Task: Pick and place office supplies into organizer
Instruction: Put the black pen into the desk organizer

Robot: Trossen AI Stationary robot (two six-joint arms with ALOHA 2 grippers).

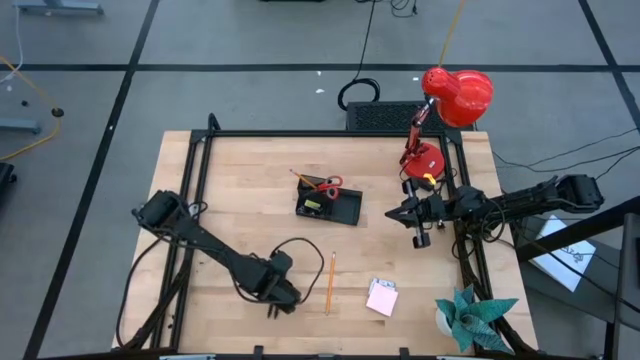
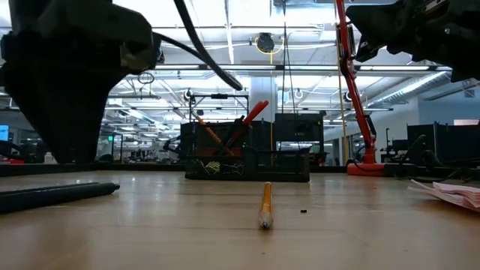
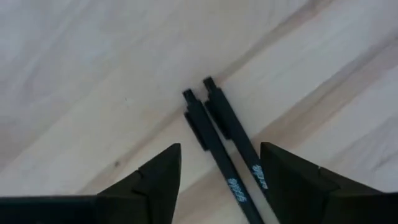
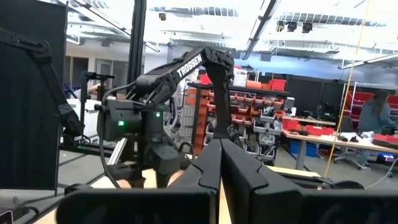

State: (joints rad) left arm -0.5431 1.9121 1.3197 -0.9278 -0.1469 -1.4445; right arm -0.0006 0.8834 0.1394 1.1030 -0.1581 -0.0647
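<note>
Two black pens lie side by side on the wooden table; the low view shows them as a dark bar. My left gripper points down over them, open, one finger on each side and clear of both. An orange pencil and a pink sticky-note pad lie to its right. The black organizer stands mid-table with red-handled scissors and a pencil sticking up from it. A tiny black clip lies near the pencil. My right gripper is shut and raised at the table's right side.
A red desk lamp and a black ribbed box stand at the far right. A teal paper plant sits at the near right corner. A black frame runs along the table's edges.
</note>
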